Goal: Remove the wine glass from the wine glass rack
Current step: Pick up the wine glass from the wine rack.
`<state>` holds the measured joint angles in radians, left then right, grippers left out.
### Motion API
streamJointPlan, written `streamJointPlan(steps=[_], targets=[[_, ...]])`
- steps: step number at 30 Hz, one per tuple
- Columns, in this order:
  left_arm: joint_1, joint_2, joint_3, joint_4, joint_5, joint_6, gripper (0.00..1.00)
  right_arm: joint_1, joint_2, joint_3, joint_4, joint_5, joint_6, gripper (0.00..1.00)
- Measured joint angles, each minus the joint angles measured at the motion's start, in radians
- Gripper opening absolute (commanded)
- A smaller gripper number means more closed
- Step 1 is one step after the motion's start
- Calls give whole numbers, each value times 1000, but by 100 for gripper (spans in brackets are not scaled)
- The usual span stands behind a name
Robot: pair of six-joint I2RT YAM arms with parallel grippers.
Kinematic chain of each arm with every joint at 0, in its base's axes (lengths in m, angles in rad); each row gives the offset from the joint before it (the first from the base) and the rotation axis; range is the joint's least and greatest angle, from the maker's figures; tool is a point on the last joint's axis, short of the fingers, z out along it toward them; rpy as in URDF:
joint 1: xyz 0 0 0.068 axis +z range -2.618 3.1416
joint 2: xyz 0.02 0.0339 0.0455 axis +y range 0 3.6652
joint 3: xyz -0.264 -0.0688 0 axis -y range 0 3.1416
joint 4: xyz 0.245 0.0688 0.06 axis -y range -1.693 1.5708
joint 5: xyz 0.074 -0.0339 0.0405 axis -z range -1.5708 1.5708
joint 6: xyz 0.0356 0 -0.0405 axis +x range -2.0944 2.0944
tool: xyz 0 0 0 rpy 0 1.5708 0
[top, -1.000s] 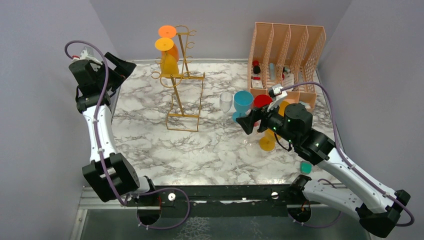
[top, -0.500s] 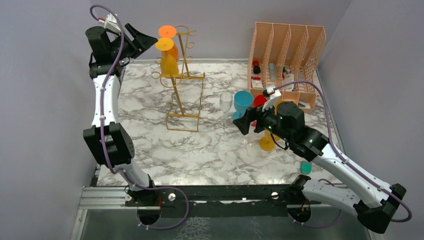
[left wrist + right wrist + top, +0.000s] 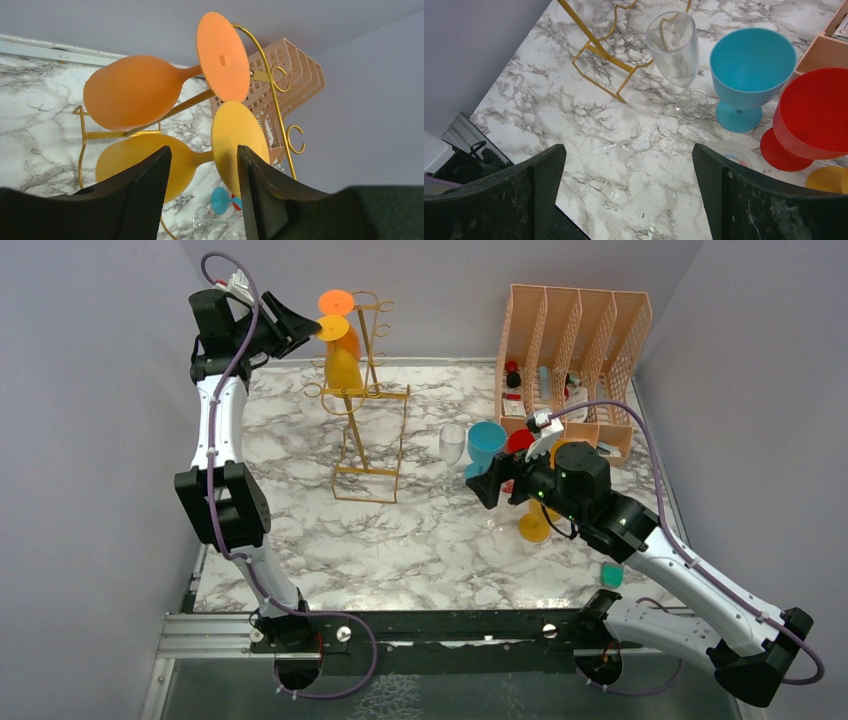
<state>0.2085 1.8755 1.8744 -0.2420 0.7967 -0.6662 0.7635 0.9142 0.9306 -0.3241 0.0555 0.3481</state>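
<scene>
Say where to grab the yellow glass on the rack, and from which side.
Grip the yellow glass by its thin stem, between bowl and foot, coming from the left. It hangs bowl-down on the rack by its foot; the stem is bare toward the open left gripper.

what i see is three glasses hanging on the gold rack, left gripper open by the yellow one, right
Two, not three: the left wrist view shows only an orange glass and a yellow glass on the gold rack. The rest holds.

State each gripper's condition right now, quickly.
Left gripper: open, nothing held, facing the yellow wine glass.
Right gripper: open, holding nothing.
</scene>
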Motion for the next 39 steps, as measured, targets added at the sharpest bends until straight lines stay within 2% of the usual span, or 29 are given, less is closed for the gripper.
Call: streamJointPlan(steps=[6,13,16,26,31,39], targets=[[-17,0,26,-31,0,21,39,0,-1,0,0,-1,1,100],[-19,1,66,-97,-10,60,27,0,-14,0,-4,-1,3,100],[-19,1,82,-118,-27,83,18,0,-23,0,-8,-1,4,100],[-41,2,179,-217,-102,154,9,0,-42,0,-10,-1,17,100],[-48,7,191,-228,-101,152,0,0,-45,0,-14,-1,18,100],[-48,24,213,-238,-101,126,0,0,-60,-1,-15,-1,20,100]])
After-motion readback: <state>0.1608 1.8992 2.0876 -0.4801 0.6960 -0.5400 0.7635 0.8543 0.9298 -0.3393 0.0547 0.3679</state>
